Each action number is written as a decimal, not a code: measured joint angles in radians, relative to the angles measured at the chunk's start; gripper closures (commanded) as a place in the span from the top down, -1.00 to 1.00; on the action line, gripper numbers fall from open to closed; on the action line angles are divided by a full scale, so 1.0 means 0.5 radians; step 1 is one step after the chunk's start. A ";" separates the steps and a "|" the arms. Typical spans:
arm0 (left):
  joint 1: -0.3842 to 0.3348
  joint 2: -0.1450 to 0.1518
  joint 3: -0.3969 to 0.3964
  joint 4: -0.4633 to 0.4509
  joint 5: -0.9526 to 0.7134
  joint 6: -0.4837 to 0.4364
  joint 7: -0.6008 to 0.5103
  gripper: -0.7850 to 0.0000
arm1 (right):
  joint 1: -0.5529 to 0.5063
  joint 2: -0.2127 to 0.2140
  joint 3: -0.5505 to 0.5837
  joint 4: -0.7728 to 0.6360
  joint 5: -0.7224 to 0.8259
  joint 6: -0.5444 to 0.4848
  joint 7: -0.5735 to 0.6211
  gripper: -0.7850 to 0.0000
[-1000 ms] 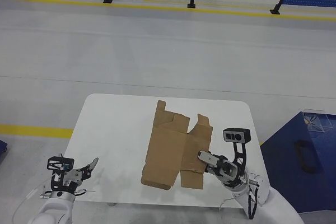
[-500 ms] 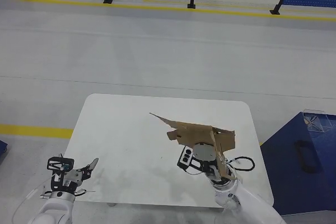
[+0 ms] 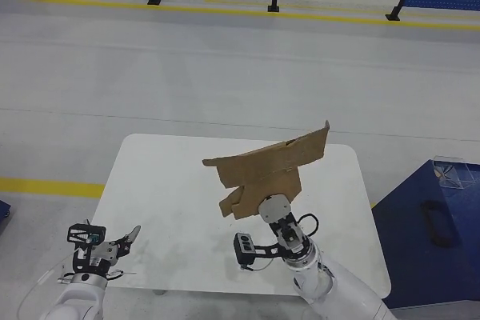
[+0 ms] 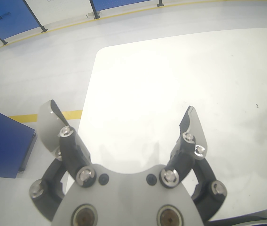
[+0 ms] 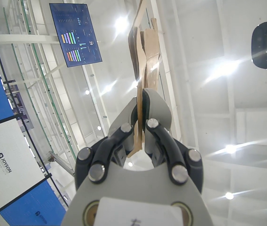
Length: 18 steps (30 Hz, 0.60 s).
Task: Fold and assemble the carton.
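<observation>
The carton (image 3: 268,170) is a flat brown cardboard blank, held up in the air above the white table (image 3: 168,200), its long edge slanting up toward the far right. My right gripper (image 3: 270,206) is under it, shut on its lower edge. In the right wrist view the cardboard (image 5: 145,57) stands edge-on, rising from between the clamped fingers of the right gripper (image 5: 140,99) toward the ceiling. My left gripper (image 3: 130,237) sits at the table's near left corner, open and holding nothing; the left wrist view shows the left gripper (image 4: 121,116) over bare tabletop.
A blue cabinet (image 3: 440,232) stands right of the table and a blue panel (image 4: 4,149) left of it. The bare grey floor (image 3: 224,80) surrounds the table.
The right arm has kept the carton in the air and swung it upright; its wrist has turned over and moved left. The left arm has not moved.
</observation>
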 measured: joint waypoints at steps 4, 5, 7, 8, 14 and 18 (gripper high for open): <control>0.000 0.000 0.000 0.000 0.000 0.000 0.000 1.00 | -0.033 -0.007 0.133 -0.023 -0.318 -0.179 0.037 -1.00; 0.000 0.000 0.000 0.000 0.000 0.000 0.000 1.00 | -0.046 -0.008 0.183 -0.033 -0.473 -0.276 0.078 -1.00; 0.000 0.000 0.000 0.000 0.000 0.000 0.000 1.00 | -0.075 -0.009 0.255 -0.047 -0.748 -0.463 0.162 -1.00; 0.000 0.000 0.000 0.000 0.000 0.000 0.000 1.00 | -0.102 -0.008 0.299 -0.048 -0.935 -0.600 0.230 -1.00; 0.000 0.000 0.000 0.000 0.000 0.000 0.000 1.00 | -0.241 0.017 0.548 0.051 -1.911 -1.505 0.597 -1.00; 0.000 0.000 0.000 0.000 0.000 0.000 0.000 1.00 | -0.336 0.027 0.675 0.085 -2.444 -2.159 0.674 -1.00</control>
